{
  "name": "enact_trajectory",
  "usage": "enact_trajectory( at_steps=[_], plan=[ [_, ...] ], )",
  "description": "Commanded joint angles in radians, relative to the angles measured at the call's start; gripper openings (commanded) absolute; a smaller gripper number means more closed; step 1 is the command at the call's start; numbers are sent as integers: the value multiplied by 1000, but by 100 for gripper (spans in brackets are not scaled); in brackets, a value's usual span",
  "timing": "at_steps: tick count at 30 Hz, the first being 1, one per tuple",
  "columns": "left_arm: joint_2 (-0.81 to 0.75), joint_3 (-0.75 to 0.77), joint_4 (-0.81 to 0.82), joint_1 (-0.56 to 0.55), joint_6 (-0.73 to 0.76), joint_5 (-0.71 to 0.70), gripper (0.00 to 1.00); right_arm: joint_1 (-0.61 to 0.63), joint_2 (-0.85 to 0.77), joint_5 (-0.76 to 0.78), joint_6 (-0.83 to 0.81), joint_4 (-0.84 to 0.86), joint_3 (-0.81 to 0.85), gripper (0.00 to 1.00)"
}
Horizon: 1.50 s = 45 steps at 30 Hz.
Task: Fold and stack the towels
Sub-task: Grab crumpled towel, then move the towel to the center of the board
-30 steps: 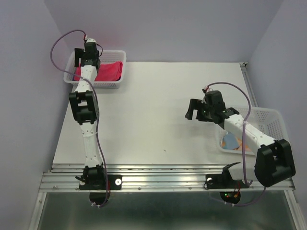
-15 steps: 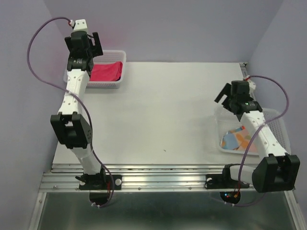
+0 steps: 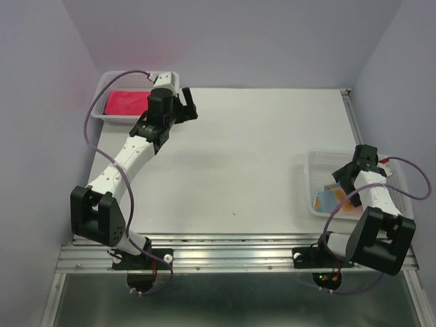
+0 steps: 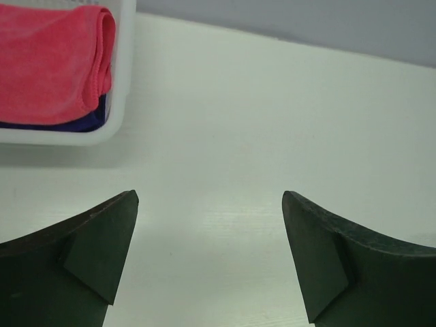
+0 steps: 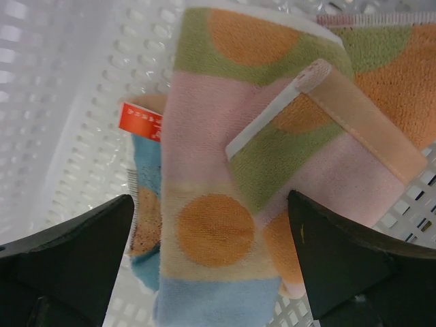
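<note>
Towels first: the pink-red towel (image 3: 128,102) lies folded in the far-left mesh basket (image 3: 101,112), and from the left wrist I can see it resting on top of the deep purple towel (image 4: 78,127), of which only a thin edge shows. A second ago my left gripper (image 3: 187,103) was above that basket, clear of the pink cloth. It then lifted higher, and now it has swung out to the right and hangs over the bare table (image 3: 259,157) just beside the basket's right end. Its fingers are spread wide with nothing between them, and the pink towel sits off to the upper left of the wrist view.

My right gripper (image 3: 347,185) was out over the table a second ago. It has since pulled back to the near-right mesh basket (image 3: 320,155) and now sits over it. The patterned towels (image 5: 225,170), with orange dots on pink, green and light blue bands, lie bunched in that basket directly below the spread fingers, which hold nothing. A red tag (image 5: 139,122) shows at the cloth's left edge.
</note>
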Motion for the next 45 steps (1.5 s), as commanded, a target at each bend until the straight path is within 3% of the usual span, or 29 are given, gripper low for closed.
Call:
enact_trajectory(
  at_steps=[1, 7, 9, 11, 14, 17, 24, 29, 33, 35, 36, 39, 42, 44, 45],
  plan=[
    [-114, -52, 65, -23, -66, 1, 99, -3, -19, 52, 70, 24, -75, 100],
    [-152, -136, 60, -30, -80, -36, 99, -5, 67, 49, 93, 96, -126, 99],
    [-157, -135, 40, -30, -77, -65, 99, -5, 80, 32, 91, 113, -121, 90],
    [-166, -133, 37, -30, -72, -68, 99, -5, 64, 5, 73, 120, -101, 61],
    [-189, -144, 37, -30, -72, -71, 99, -5, -2, 0, 53, 100, -57, 37],
    [-201, -155, 40, -30, -71, -82, 99, -5, -96, 3, 36, 60, -12, 1],
    [-212, -179, 57, -30, -75, -74, 99, -3, -279, -142, -85, -92, 259, 1],
    [-247, -236, 65, -30, -131, -100, 99, 3, -252, -583, -197, -143, 585, 1],
    [-273, -300, 69, -30, -180, -88, 99, 73, -171, -774, -200, -80, 730, 1],
    [-295, -320, 60, -30, -209, -80, 99, 244, -108, -711, -202, -39, 764, 1],
    [-303, -328, 47, -30, -215, -76, 99, 415, -76, -669, -212, -29, 799, 1],
    [-350, -365, 10, -29, -258, -97, 99, 692, 61, -533, -261, -23, 841, 8],
    [-401, -432, -26, -30, -333, -111, 99, 820, 157, -385, -289, -26, 819, 34],
    [-433, -496, -46, -30, -373, -114, 99, 857, 169, -269, -281, -29, 706, 46],
    [-442, -517, -67, -30, -384, -117, 99, 871, 162, -258, -284, -22, 654, 57]
  ],
)
